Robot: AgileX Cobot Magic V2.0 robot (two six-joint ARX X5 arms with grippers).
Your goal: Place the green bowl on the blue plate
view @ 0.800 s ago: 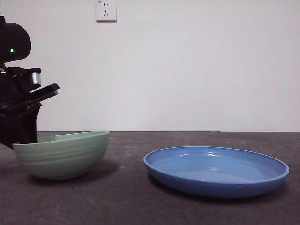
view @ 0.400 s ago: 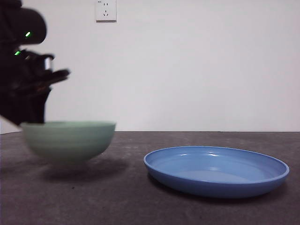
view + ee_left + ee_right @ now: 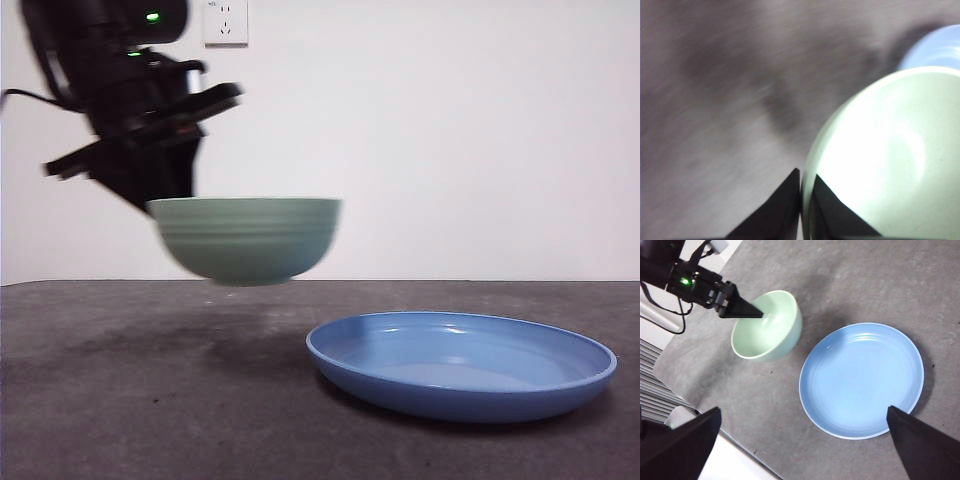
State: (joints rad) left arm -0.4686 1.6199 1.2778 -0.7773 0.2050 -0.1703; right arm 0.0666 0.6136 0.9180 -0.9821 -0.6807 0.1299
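Note:
My left gripper (image 3: 802, 190) is shut on the rim of the pale mint-green bowl (image 3: 250, 238) and holds it in the air above the table, left of the blue plate (image 3: 462, 362). In the left wrist view one jaw is outside the bowl (image 3: 890, 160) and one inside, with the plate's edge (image 3: 940, 47) just beyond. The right wrist view looks down from high: the bowl (image 3: 767, 327) hangs from the left gripper (image 3: 747, 312) beside the empty plate (image 3: 862, 380). My right gripper (image 3: 800, 440) is open, far above the table.
The dark grey tabletop (image 3: 150, 400) runs back to a white wall with a socket (image 3: 226, 22). The table's edge and a white surface (image 3: 715, 460) show in the right wrist view.
The left gripper has lifted the bowl off the table and carried it up and to the right, toward the plate. The plate has not moved.

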